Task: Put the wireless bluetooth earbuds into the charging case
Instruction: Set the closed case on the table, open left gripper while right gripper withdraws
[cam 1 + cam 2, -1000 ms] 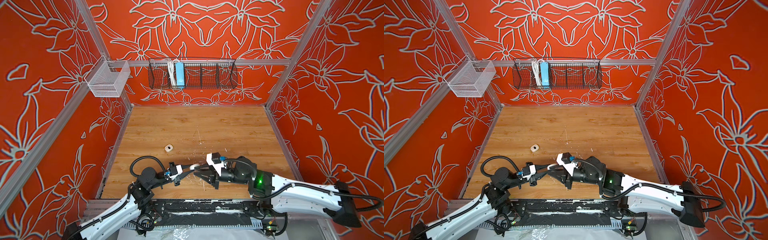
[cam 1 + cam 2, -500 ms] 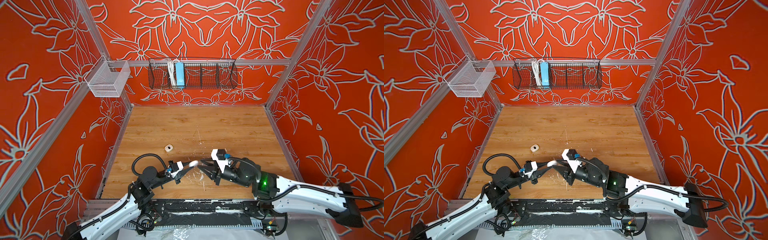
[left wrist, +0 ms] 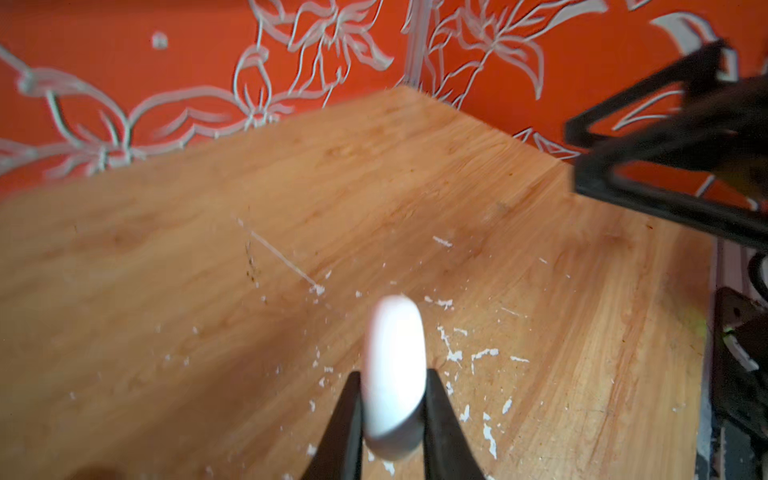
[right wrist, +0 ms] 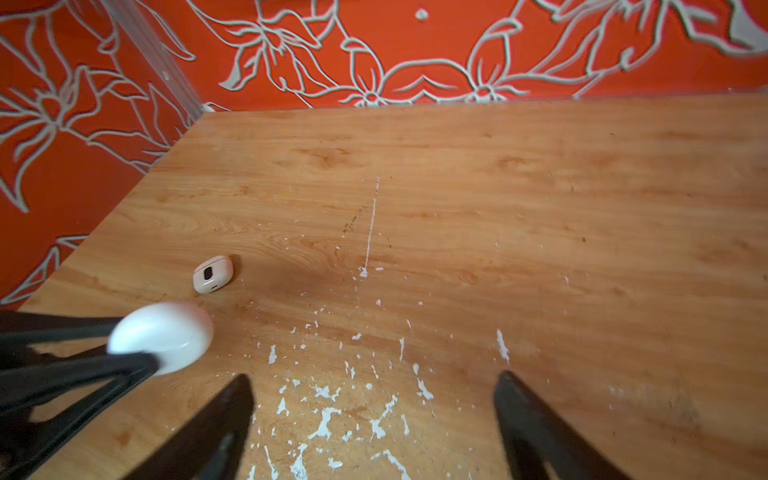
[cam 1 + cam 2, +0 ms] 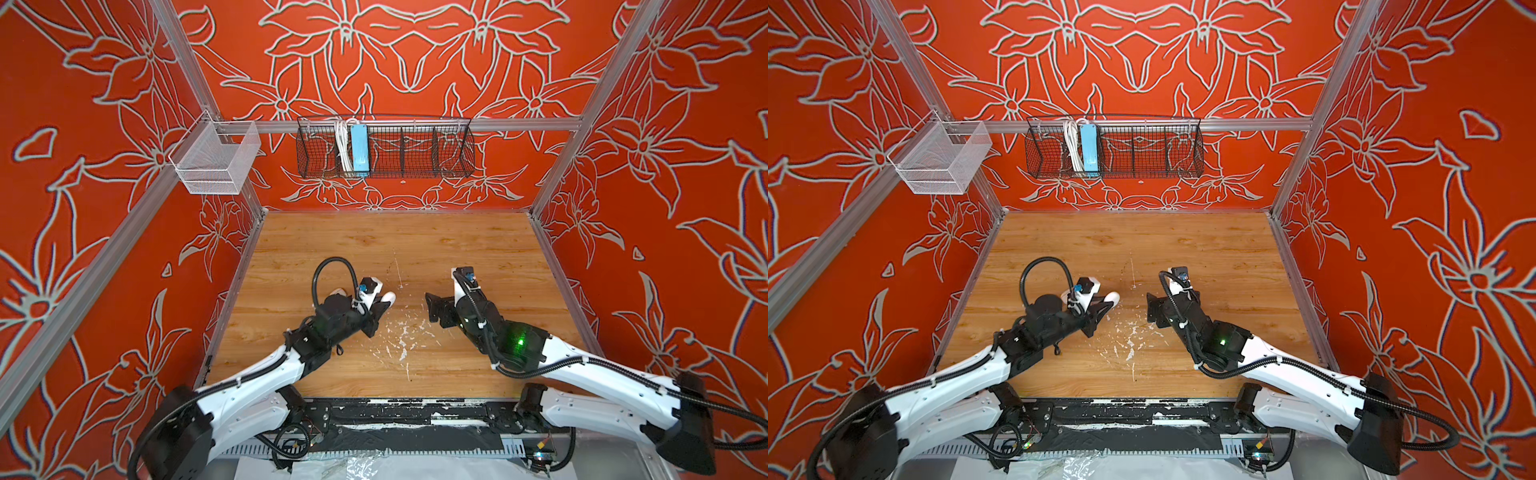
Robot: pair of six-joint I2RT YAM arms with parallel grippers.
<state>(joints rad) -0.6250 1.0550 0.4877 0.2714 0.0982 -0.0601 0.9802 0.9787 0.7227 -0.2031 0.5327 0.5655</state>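
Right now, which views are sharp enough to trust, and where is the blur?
Left wrist view: the white case in the left gripper is smeared. Right wrist view: the pinkish case on the table is crisp, the right gripper out of focus. Both top views: sharp, evenly lit.

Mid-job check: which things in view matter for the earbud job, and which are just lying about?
Job: white case, clamped in the left gripper; right gripper, open and empty; small pinkish case lying on the table. No loose earbuds visible.
Lying about: black wire basket holding a blue power strip and white cable; white mesh basket; paint flecks.
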